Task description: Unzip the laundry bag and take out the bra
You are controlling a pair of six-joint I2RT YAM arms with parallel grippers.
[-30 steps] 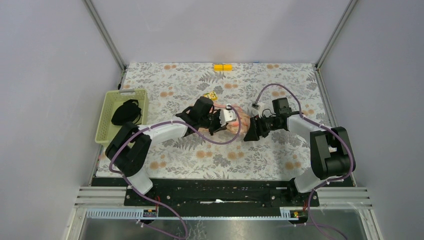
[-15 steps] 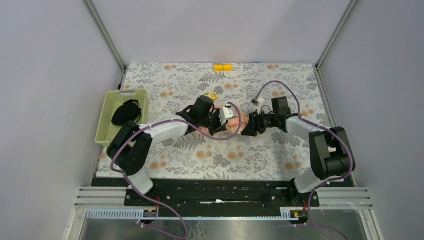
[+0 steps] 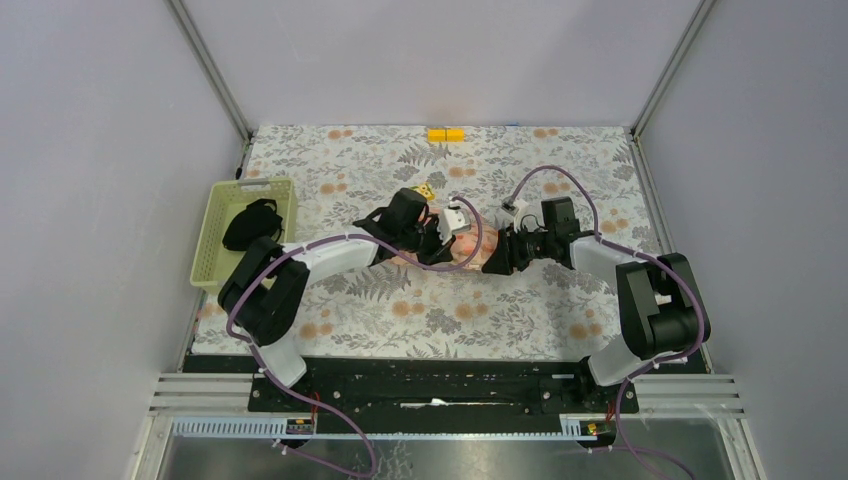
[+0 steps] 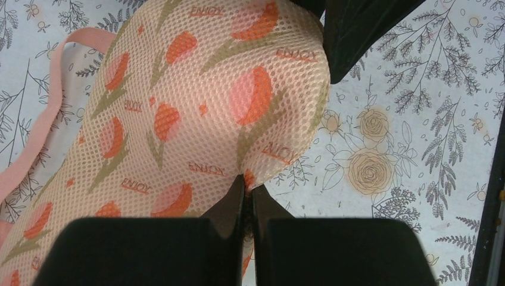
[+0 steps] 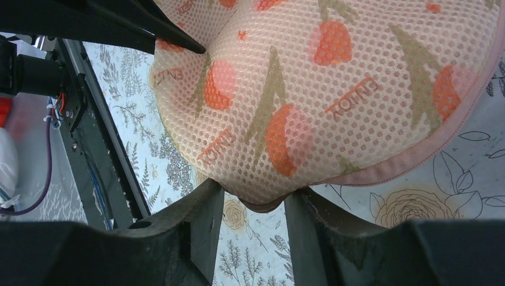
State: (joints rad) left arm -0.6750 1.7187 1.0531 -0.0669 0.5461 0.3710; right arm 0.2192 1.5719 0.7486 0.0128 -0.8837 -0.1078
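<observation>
The laundry bag (image 3: 468, 256) is a salmon mesh pouch with red-orange tulip print, lying mid-table between both arms. My left gripper (image 3: 441, 240) is shut on a pinched fold of its mesh, seen close up in the left wrist view (image 4: 247, 182), where the bag (image 4: 196, 101) fills much of the left half of the frame. My right gripper (image 3: 496, 262) is part shut and straddles the bag's rounded end (image 5: 333, 89), whose pink piped rim (image 5: 417, 158) runs off to the side. A plain pink band (image 4: 52, 113) lies at the bag's left. The bra is hidden.
A pale green basket (image 3: 255, 183) at the left edge holds a black garment (image 3: 250, 225). A yellow block (image 3: 446, 134) lies at the far edge, and a small yellow item (image 3: 426, 190) just behind the left gripper. The floral cloth (image 3: 420, 310) covers the table.
My right gripper has closed partway on the bag's end, so the bag now sits between its fingers. My left gripper has kept its hold and turned slightly.
</observation>
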